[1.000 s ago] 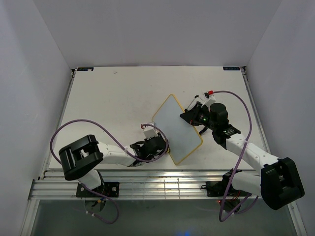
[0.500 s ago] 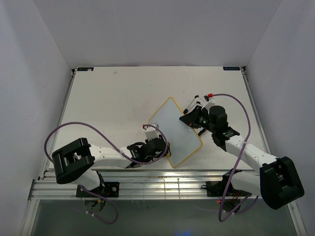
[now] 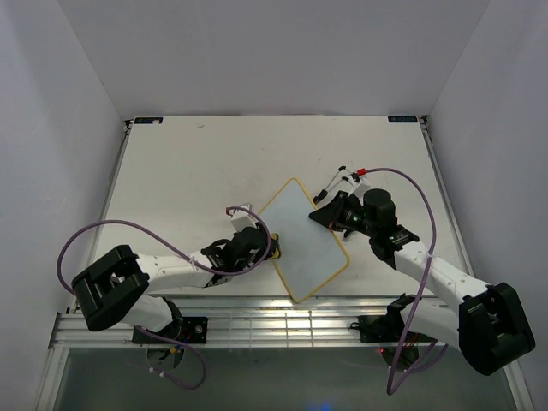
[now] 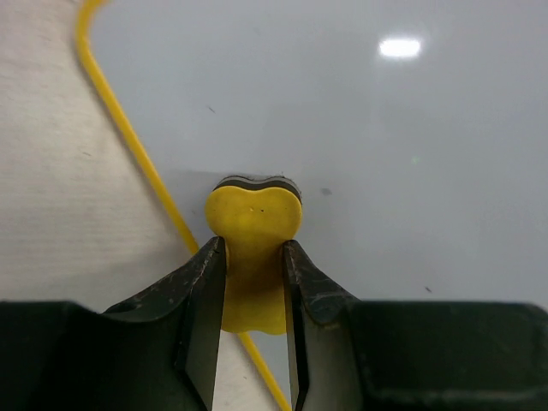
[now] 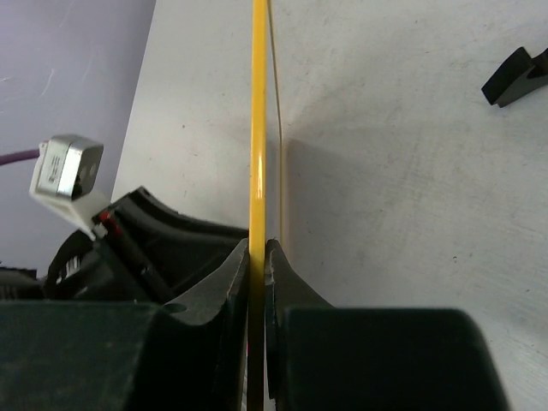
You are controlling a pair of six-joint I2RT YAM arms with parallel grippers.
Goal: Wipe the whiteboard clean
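The whiteboard (image 3: 304, 241) has a thin yellow frame and a blank white face, and lies tilted like a diamond near the table's middle. My right gripper (image 3: 328, 208) is shut on its upper right edge; the right wrist view shows the yellow frame (image 5: 258, 128) edge-on between the jaws. My left gripper (image 3: 272, 247) is shut on a small yellow eraser block (image 4: 253, 224) with a dark pad, pressed on the board's face (image 4: 360, 128) near its left frame edge (image 4: 128, 137). No writing shows on the board.
The white table (image 3: 188, 171) is walled on three sides. A small black piece (image 5: 516, 77) lies on the table to the right of the board's edge. Purple cables loop from both arms. A metal rail (image 3: 282, 321) runs along the near edge.
My left gripper with the eraser has moved left and up across the board to its left edge. The board has turned and shifted slightly towards the near edge in my right gripper.
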